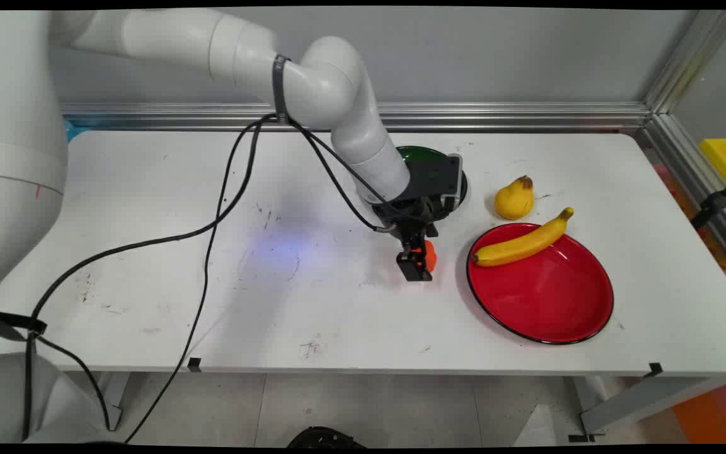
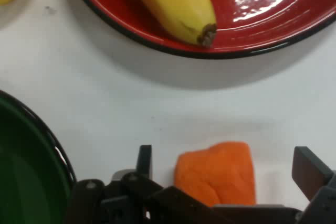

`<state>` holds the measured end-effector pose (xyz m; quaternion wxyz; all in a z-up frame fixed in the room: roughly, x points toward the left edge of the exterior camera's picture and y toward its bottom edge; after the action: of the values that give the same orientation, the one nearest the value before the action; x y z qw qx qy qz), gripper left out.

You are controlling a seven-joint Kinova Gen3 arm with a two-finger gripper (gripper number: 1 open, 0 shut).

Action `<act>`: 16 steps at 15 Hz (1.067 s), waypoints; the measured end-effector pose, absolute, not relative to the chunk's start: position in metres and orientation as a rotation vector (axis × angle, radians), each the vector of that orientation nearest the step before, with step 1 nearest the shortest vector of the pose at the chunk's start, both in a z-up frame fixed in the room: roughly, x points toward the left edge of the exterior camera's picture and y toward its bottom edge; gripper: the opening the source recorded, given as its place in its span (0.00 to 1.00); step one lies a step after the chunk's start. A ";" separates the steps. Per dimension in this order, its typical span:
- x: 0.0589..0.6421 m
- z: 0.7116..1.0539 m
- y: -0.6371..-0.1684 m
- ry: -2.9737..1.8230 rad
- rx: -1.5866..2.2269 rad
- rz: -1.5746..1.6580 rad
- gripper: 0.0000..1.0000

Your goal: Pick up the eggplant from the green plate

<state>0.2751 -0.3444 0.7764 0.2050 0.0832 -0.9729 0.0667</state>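
**Inspector A:** Gripper [image 2: 226, 169] condition?

**Inspector B:** Lowered to the table [image 1: 149, 284], fingers [image 2: 310, 171] spread apart, straddling an orange block [image 2: 216, 172] without gripping it.

**Inspector A:** Surroundings?

**Inspector B:** Red plate [image 1: 546, 296] just right, banana [image 1: 520, 243] lying across its far rim. Yellow pear [image 1: 514, 199] beyond it. Green plate [image 2: 26, 182] behind the gripper, partly hidden by the arm.

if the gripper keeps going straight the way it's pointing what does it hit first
Most likely the orange piece: the gripper points down at the table, fingers open on either side of it. Whether the fingertips would meet the table first is hard to judge.
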 end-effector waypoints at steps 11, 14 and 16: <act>0.327 0.857 -0.316 -2.656 0.346 0.206 1.00; 0.349 0.881 -0.315 -2.619 0.455 0.234 1.00; 0.363 0.892 -0.316 -2.594 0.528 0.255 1.00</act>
<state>0.3631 -0.3163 0.8923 0.2388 0.1927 -0.9472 0.0931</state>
